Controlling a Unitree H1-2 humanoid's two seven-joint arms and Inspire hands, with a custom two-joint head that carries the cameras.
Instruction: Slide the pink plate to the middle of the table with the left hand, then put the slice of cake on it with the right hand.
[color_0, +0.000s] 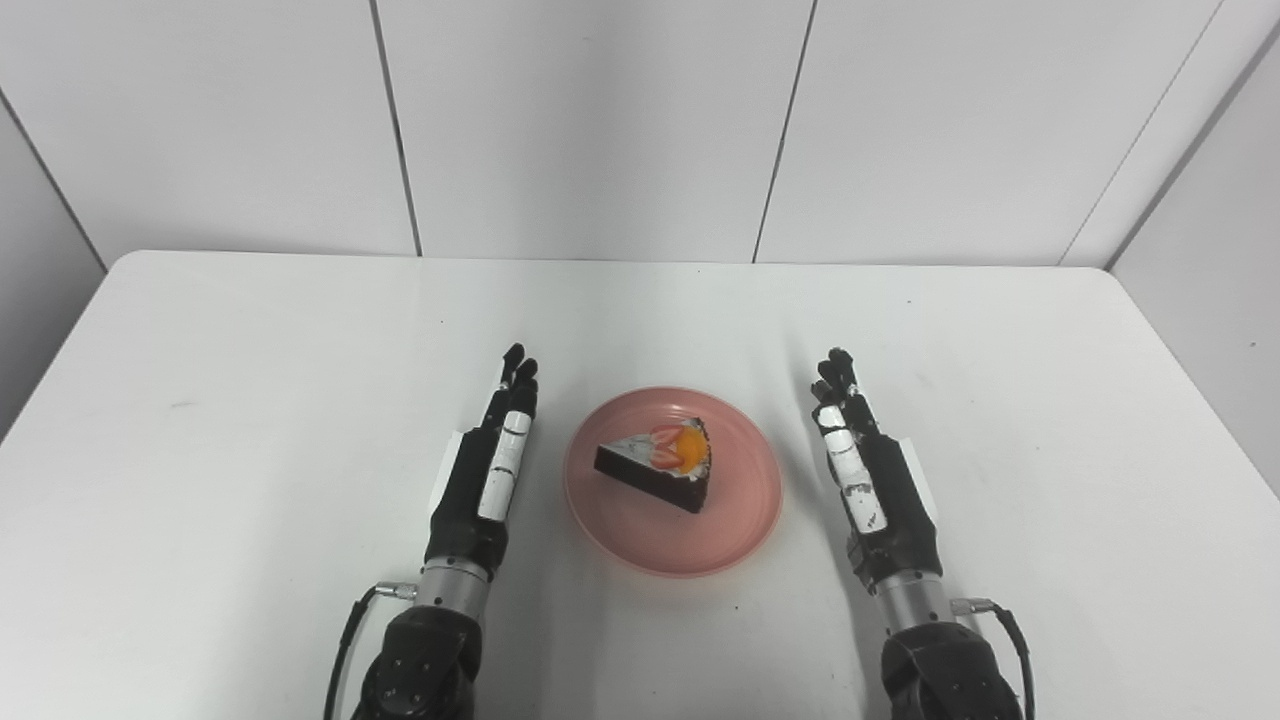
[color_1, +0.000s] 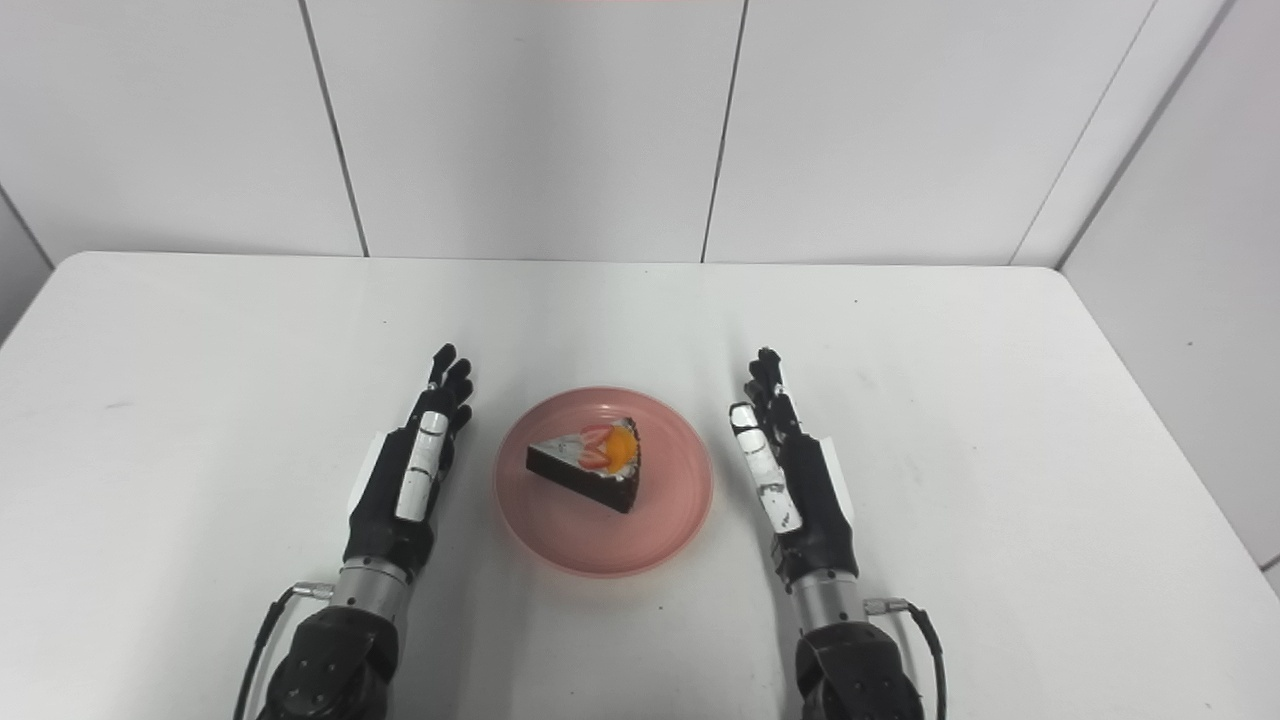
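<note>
Pink plate (color_0: 672, 535) sits between my two hands on the white table (color_0: 250, 400), and the slice of cake (color_0: 660, 465) lies on it, chocolate with fruit on top. Left hand (color_0: 490, 465) rests just left of the plate, fingers straight, holding nothing. Right hand (color_0: 870, 475) rests near the plate's other side, likewise flat and empty. Neither touches the plate.

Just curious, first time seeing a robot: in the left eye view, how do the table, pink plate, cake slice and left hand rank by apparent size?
1. table
2. pink plate
3. left hand, long but narrow
4. cake slice
</note>
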